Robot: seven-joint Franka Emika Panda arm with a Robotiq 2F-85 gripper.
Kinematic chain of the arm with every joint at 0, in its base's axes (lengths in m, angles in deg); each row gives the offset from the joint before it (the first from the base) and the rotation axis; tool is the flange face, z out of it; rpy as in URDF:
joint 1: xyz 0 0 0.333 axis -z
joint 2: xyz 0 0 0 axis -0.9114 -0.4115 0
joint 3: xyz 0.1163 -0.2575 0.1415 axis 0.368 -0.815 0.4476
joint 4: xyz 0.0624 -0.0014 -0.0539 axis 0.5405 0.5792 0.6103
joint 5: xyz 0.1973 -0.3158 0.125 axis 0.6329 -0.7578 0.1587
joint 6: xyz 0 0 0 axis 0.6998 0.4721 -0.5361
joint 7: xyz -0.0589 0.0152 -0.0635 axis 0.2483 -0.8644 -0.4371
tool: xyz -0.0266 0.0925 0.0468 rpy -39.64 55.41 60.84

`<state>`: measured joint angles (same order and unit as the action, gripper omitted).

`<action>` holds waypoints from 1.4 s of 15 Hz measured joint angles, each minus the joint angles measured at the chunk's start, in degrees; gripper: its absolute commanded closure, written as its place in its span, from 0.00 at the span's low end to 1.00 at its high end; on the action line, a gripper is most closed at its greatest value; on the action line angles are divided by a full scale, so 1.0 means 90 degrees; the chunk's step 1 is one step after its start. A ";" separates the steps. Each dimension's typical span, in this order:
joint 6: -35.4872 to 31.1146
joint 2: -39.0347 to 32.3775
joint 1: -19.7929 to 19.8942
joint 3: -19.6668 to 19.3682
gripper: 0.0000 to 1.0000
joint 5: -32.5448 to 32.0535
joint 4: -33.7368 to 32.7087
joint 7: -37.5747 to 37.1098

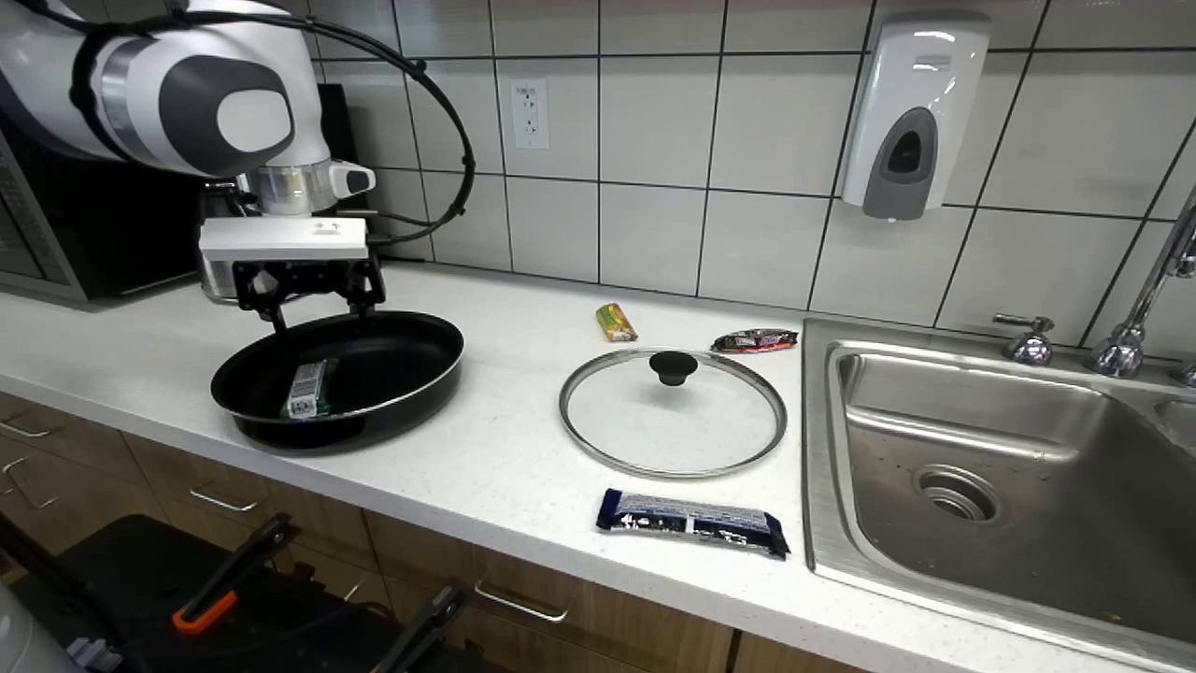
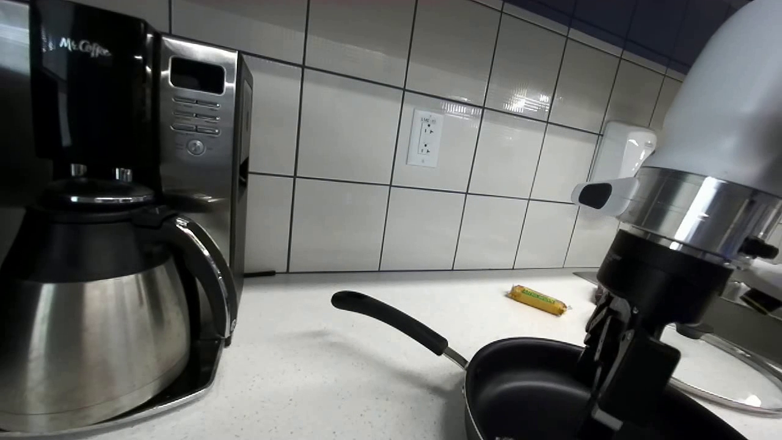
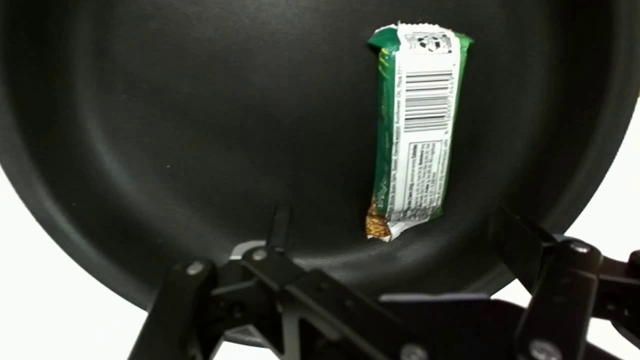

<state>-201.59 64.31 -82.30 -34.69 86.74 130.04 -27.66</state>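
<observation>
Nearest the wrist camera, two black fingers [image 3: 525,247] of the single gripper [image 1: 320,320] stand apart over one black pan [image 1: 402,360], which sits by the front edge of the worktop [image 1: 505,393]. One green-and-white wrapped bar [image 3: 420,130] lies on the pan's floor, touching neither finger. Three more wrapped ones lie on the worktop: one yellow packet [image 1: 617,322] toward the back edge, one red-and-black packet [image 1: 755,340] near that edge beside the sink [image 1: 822,449], and one dark blue bar [image 1: 693,523] toward the front edge. One glass lid [image 1: 654,425] lies between packets and blue bar; one coffee maker [image 2: 195,146] stands near the back edge.
</observation>
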 measured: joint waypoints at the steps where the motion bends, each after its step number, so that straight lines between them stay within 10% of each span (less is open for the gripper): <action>1: 0.0005 0.0029 0.0108 -0.0021 0.00 -0.0022 -0.0033 0.0000; 21: 0.0012 0.0468 0.1086 -0.0944 0.00 -0.0747 -0.0292 0.0000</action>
<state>-201.48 68.52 -72.53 -43.19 80.02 127.42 -27.66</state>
